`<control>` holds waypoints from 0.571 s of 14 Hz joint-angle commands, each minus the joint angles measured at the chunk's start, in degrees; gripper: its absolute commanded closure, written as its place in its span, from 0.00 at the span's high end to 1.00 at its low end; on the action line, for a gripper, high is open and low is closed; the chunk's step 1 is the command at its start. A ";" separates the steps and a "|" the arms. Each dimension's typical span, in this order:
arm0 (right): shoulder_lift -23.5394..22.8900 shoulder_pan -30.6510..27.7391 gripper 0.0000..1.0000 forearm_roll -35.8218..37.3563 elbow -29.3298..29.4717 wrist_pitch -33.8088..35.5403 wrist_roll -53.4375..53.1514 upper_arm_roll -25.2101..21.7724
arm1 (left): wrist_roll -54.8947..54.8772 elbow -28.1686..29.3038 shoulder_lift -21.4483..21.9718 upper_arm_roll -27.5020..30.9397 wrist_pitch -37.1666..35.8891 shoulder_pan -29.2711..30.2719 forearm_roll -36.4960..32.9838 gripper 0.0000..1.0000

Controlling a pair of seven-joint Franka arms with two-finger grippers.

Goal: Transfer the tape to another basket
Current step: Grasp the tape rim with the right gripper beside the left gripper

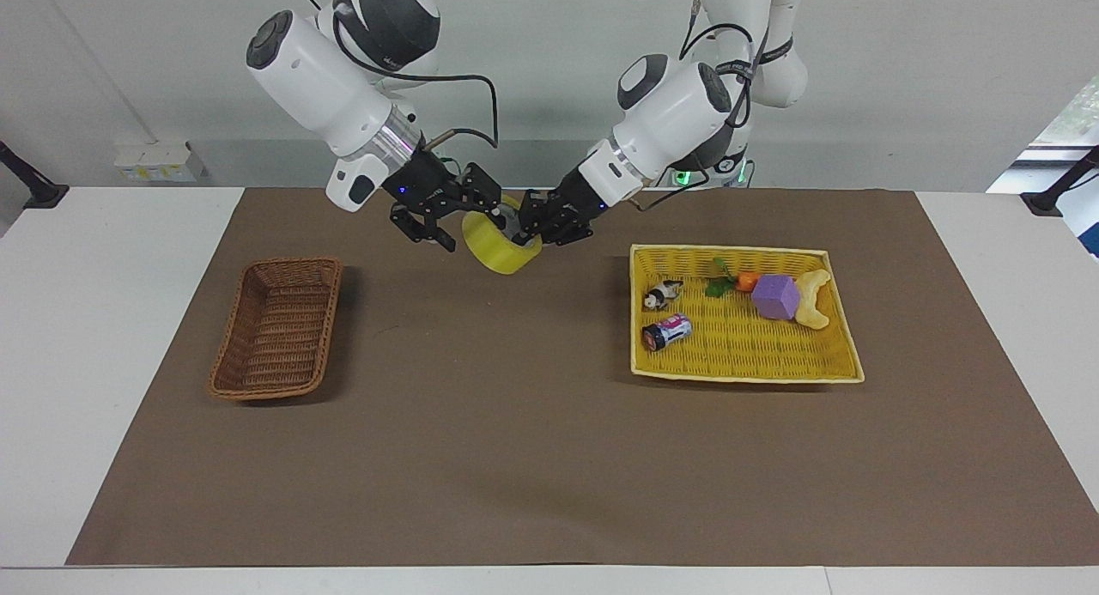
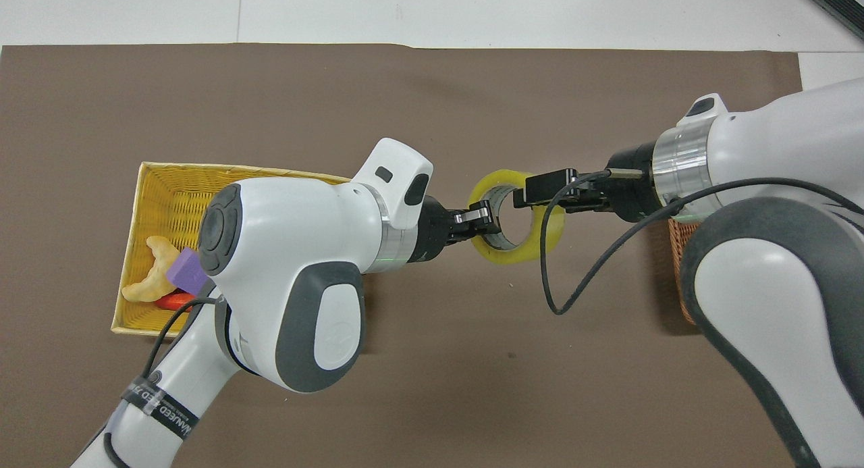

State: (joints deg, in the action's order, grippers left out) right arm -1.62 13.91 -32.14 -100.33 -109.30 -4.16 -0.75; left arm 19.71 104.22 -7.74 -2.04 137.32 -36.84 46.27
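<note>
Overhead view: the basket [image 2: 677,265] is mostly hidden at right. At centre, the tape [image 2: 516,218] is clamped by left claw [image 2: 480,218]; right claw is still wide open.

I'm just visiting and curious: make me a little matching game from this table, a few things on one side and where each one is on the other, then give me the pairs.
Things:
1. tape
2. purple block
3. brown wicker basket
4. small can

Places:
A. lying on its side in the yellow tray basket, nearest that basket's table-middle end
B. on the mat toward the right arm's end, nothing in it
C. up in the air between the left gripper and the right gripper
D. in the yellow tray basket, beside a pale curved toy

Pairs: 1-C, 2-D, 3-B, 4-A
</note>
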 commanded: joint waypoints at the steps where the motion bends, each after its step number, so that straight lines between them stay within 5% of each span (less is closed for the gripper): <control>1: -0.40 -0.29 0.37 0.41 0.22 -0.12 -0.06 0.13 | 0.33 0.37 0.80 0.37 2.42 -0.69 1.37 0.00; 3: -0.57 -0.37 0.17 1.03 0.58 -0.12 -0.32 0.13 | -0.10 0.37 0.80 0.20 2.87 -0.60 1.28 0.04; 4: -0.57 -0.46 0.01 1.03 0.58 0.14 -0.23 0.13 | -0.11 0.28 0.71 0.20 2.95 -0.60 1.19 0.47; 7: -0.66 -0.55 0.00 1.73 0.84 0.49 -0.32 0.13 | 1.03 0.11 1.15 0.20 3.22 -0.60 1.45 0.51; 8: -0.75 -0.55 0.00 2.17 0.84 0.49 -0.23 0.13 | 1.21 0.10 1.15 0.28 3.22 -0.60 1.37 0.91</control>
State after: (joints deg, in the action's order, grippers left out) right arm -2.30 13.81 -31.43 -99.91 -109.24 -4.05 -0.99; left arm 20.23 103.87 -7.62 -2.03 139.65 -37.11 46.49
